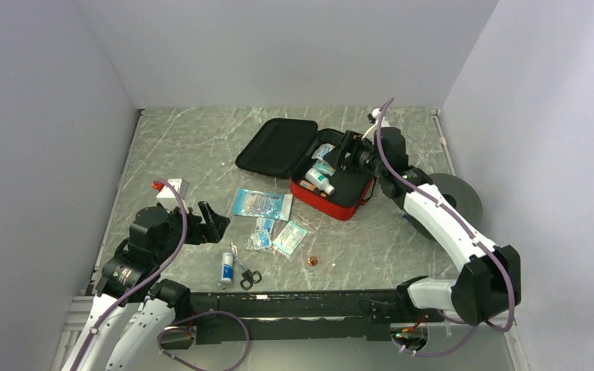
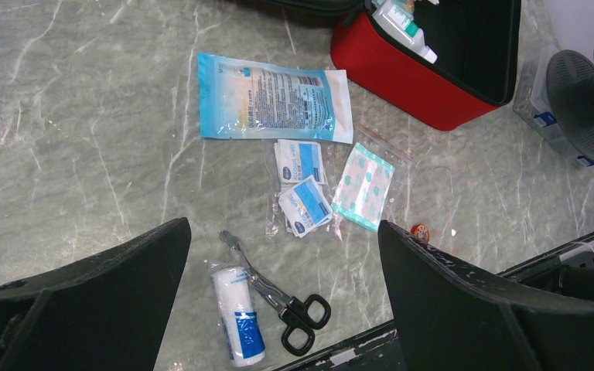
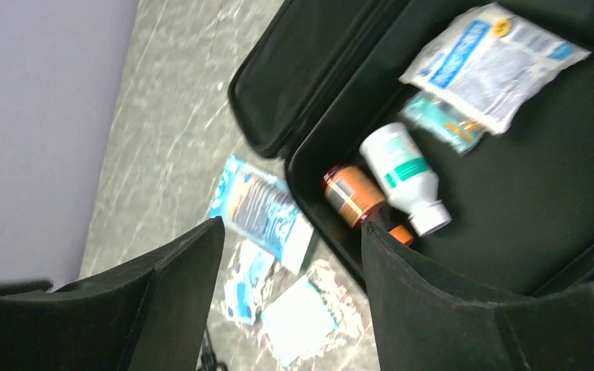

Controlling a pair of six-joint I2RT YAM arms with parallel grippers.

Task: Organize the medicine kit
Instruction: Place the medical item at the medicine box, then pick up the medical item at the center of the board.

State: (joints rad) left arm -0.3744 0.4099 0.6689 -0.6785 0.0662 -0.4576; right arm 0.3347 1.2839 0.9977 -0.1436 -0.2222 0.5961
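Observation:
The medicine kit (image 1: 332,199), a red case with black lining, lies open at the back centre, its lid (image 1: 278,147) flat to the left. Inside lie a white bottle (image 3: 406,178), an orange-brown bottle (image 3: 353,193), a white-blue pouch (image 3: 491,62) and a teal packet (image 3: 441,120). My right gripper (image 3: 290,232) hovers open above the kit with nothing between its fingers. My left gripper (image 2: 284,232) is wide open and empty, above a bandage roll (image 2: 238,313) and black-handled scissors (image 2: 286,305) near the front edge.
On the table in front of the kit lie a large blue pouch (image 1: 261,204), small blue-white packets (image 2: 302,182) and a teal plaster bag (image 2: 363,185). A small orange item (image 1: 312,261) sits nearer. A white box (image 1: 172,188) is at left, a grey disc (image 1: 456,197) at right.

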